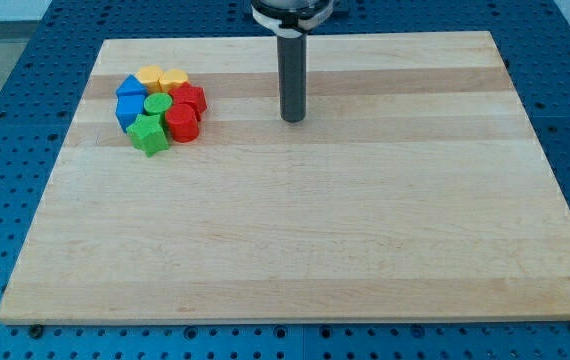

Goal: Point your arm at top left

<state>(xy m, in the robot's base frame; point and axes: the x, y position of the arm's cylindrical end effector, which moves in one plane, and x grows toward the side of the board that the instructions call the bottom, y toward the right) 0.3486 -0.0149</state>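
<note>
The dark rod has no jaws to open or close; my tip (293, 119) rests on the pale wooden board (365, 250), well to the right of the cluster of small coloured blocks (160, 108). The top left corner lies beyond that cluster, so I think the tip should travel along the view's top edge, passing above the yellow blocks (161, 77), to avoid scattering them.

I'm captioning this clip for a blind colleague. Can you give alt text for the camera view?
My tip rests on a wooden board near the view's top centre, apart from a tight cluster of blue, yellow, green and red blocks toward the view's top left.
</note>
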